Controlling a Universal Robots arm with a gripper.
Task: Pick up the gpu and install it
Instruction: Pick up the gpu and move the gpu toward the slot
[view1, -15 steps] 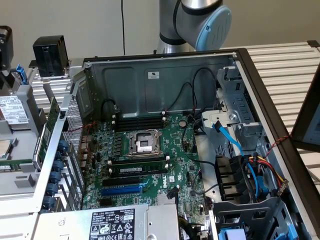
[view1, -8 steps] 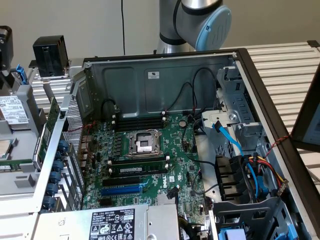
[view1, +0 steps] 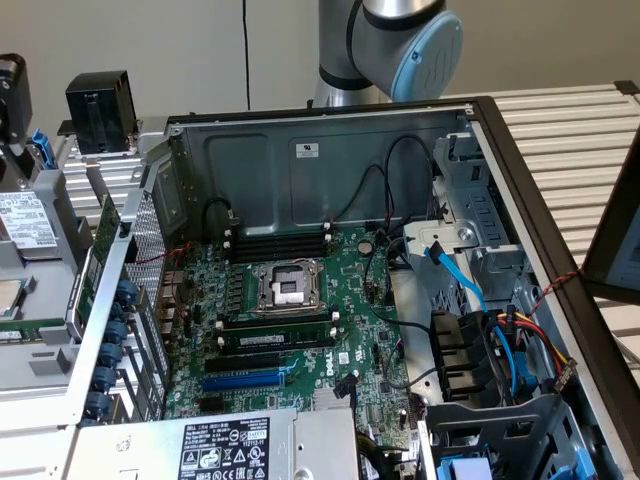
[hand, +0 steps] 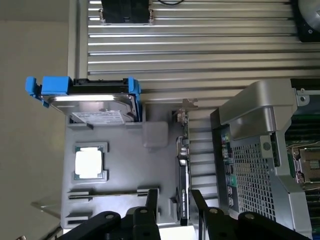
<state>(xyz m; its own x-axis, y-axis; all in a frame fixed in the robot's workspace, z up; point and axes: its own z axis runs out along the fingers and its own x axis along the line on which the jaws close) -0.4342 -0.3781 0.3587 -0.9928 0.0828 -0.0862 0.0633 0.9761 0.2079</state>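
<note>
Two black fingers (hand: 152, 212) are standing apart, gripping nothing, flanking the near end of the small green gpu card with black fan shroud (hand: 183, 170). It is sitting on edge in the grey plastic tray (hand: 120, 165), its long axis running straight away from them.

The arm (view1: 392, 40) was seen upright at the exterior view's top; the gripper (hand: 175, 196) was held with its fingers (hand: 152, 206) parted.

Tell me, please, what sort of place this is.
Probably a robotics lab bench set up for computer assembly: an open PC case with its motherboard bared, a grey parts tray holding a hard drive and a processor, and a robot arm.
</note>
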